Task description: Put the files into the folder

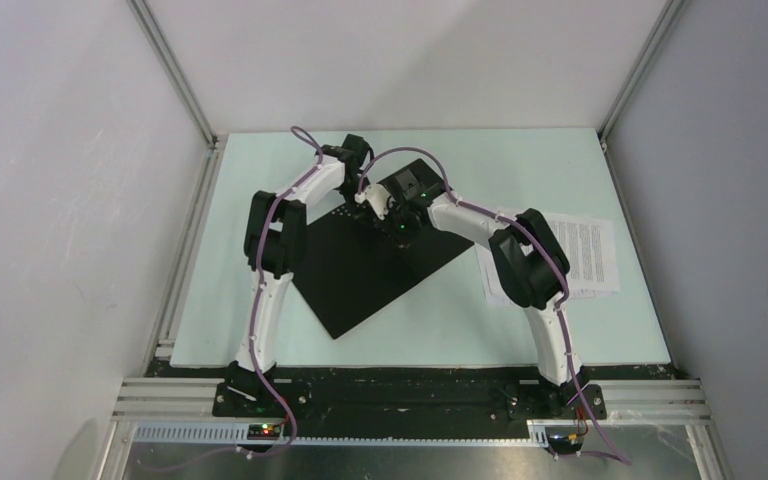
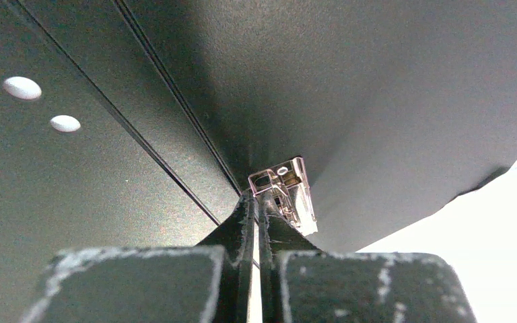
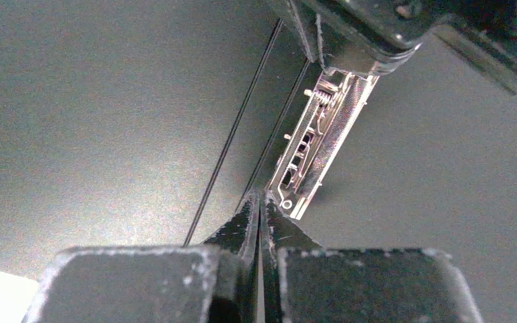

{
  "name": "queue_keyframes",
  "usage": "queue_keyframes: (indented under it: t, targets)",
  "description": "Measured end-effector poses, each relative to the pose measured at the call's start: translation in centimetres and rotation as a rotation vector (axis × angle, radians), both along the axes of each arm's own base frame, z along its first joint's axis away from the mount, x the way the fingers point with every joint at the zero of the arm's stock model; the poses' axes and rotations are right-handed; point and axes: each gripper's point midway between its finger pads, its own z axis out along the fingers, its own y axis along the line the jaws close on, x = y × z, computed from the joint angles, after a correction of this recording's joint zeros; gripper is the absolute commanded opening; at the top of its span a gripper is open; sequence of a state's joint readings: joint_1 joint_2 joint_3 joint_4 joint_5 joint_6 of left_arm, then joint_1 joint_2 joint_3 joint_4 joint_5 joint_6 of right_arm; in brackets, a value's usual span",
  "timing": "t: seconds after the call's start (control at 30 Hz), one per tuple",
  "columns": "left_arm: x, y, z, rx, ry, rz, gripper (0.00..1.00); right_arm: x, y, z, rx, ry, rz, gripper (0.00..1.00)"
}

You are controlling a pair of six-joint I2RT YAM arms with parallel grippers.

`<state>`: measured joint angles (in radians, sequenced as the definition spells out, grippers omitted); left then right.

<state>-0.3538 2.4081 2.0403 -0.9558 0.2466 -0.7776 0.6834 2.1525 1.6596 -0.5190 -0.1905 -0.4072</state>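
Folder (image 1: 360, 270) open, black inside up, mid-surface (image 1: 520, 160); likely stiff flat board, slides easily. Files (image 1: 590, 250) flat at right, apart from folder; likely thin, light, floppy, so pinch free edge. Metal clip (image 3: 316, 141) by spine, probably springy. Left hand (image 2: 256, 202) and right hand (image 3: 261, 202) pinched closed, tips at clip

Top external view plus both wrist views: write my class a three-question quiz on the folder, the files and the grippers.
1. True or false: the flat rectangular folder lies open, black inside up.
2. The white printed paper files lie: A inside the folder; B outside it, to its right; C in a gripper.
3. Are the left gripper and the right gripper open or shut?
Key: 1 true; 2 B; 3 both shut.
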Motion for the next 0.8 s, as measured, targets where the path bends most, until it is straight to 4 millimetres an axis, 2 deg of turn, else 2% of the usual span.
queue_keyframes:
  t: [0.27, 0.8]
  targets:
    - [0.00, 0.01, 0.01, -0.001, 0.000, 0.000, 0.00, -0.38, 0.05, -0.02, 0.003, 0.018, 0.009, 0.01]
    - [-0.01, 0.02, -0.02, -0.003, 0.002, 0.001, 0.00, 0.23, -0.06, -0.20, -0.018, -0.002, -0.007, 0.05]
